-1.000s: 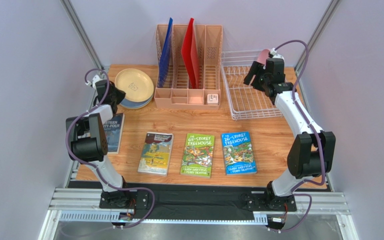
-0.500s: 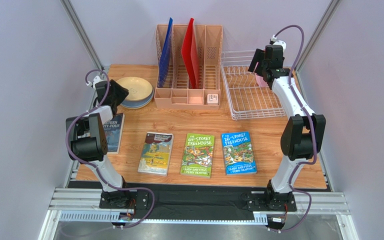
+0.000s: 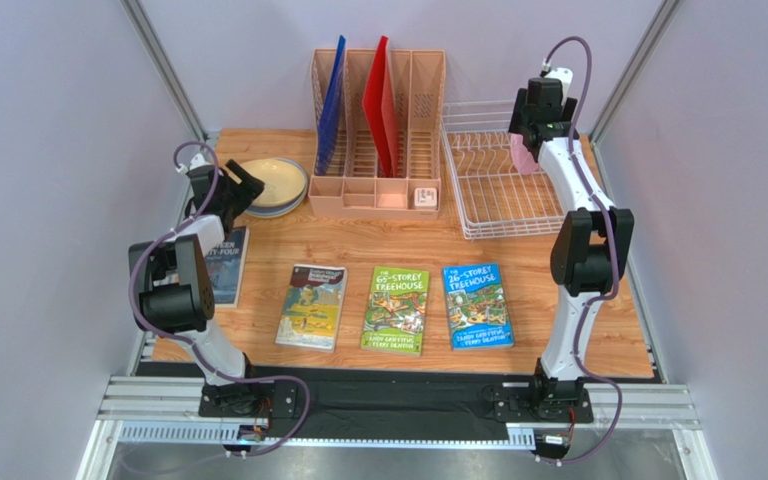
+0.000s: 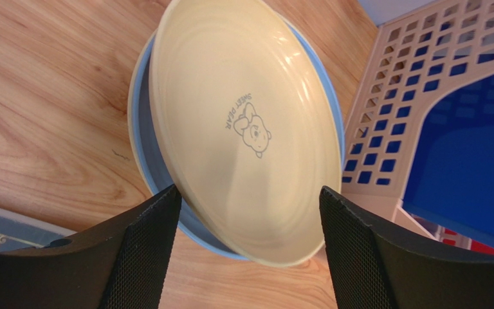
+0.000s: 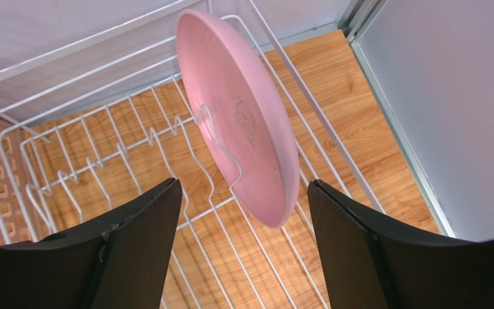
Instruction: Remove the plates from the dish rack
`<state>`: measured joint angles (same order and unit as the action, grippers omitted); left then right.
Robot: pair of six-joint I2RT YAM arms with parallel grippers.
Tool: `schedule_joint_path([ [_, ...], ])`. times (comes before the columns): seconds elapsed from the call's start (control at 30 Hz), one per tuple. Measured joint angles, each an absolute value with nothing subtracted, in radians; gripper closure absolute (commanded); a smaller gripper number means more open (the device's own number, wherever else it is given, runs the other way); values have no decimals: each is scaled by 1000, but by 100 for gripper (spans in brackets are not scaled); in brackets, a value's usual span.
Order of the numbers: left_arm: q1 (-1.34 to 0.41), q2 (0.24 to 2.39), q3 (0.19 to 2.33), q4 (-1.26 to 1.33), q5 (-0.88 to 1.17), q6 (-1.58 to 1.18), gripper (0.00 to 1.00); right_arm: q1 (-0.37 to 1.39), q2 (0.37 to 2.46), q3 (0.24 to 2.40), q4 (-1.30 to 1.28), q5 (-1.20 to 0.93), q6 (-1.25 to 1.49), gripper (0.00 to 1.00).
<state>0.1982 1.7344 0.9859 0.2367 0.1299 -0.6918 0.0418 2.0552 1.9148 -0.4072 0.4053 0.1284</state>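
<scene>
A wooden table (image 3: 558,300) is sitting between pale lilac walls, with two robot arms rising from its near edge. At the far right, a white wire dish rack (image 3: 488,205) is holding one pink plate (image 5: 240,138), which is standing on edge and leaning against an upright tine near the rack's right side. The right gripper (image 5: 244,187) is hovering over that plate with its fingers spread wide apart, one on each side, not closing on anything.

At the far left, a cream plate (image 4: 243,122) printed with a small bear is resting, slightly off-centre, on a grey-blue plate (image 4: 141,138) that is lying on the table. The left gripper (image 4: 249,199) is hanging just beside this stack, released, its fingers wide on either side of the cream plate's near edge.

Between stack and rack, a salmon-pink file organiser (image 3: 378,190) is holding blue and red boards upright. Four books (image 3: 396,310) are lying in a row nearer the arms.
</scene>
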Motion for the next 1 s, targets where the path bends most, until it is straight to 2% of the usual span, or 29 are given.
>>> schedule_joint_path([
  [0.3,198,1616,975,154,173,-659,13,4,2171,2017,-399,453,79,24],
  [0.43,198,1607,1024,71,206,-638,14,-14,2218,2056,-400,444,66,35],
  [0.53,198,1600,1045,41,234,-628,14,-23,2239,2075,-403,429,57,51],
  [0.6,197,1586,1040,24,251,-624,13,-27,2252,2085,-403,413,50,55],
  [0.63,197,1579,1037,23,258,-623,14,-28,2257,2088,-403,400,50,64],
  [0.73,197,1563,1027,23,289,-623,14,-27,2268,2093,-406,366,38,83],
  [0.83,197,1555,1013,37,319,-625,14,-33,2271,2102,-414,363,-7,78],
  [0.9,196,1543,990,53,336,-625,12,-39,2272,2102,-415,344,-10,80],
  [0.97,196,1530,968,62,359,-622,11,-34,2272,2102,-416,337,-13,85],
  [1.0,194,1529,967,62,369,-621,9,-31,2272,2102,-416,339,-17,93],
])
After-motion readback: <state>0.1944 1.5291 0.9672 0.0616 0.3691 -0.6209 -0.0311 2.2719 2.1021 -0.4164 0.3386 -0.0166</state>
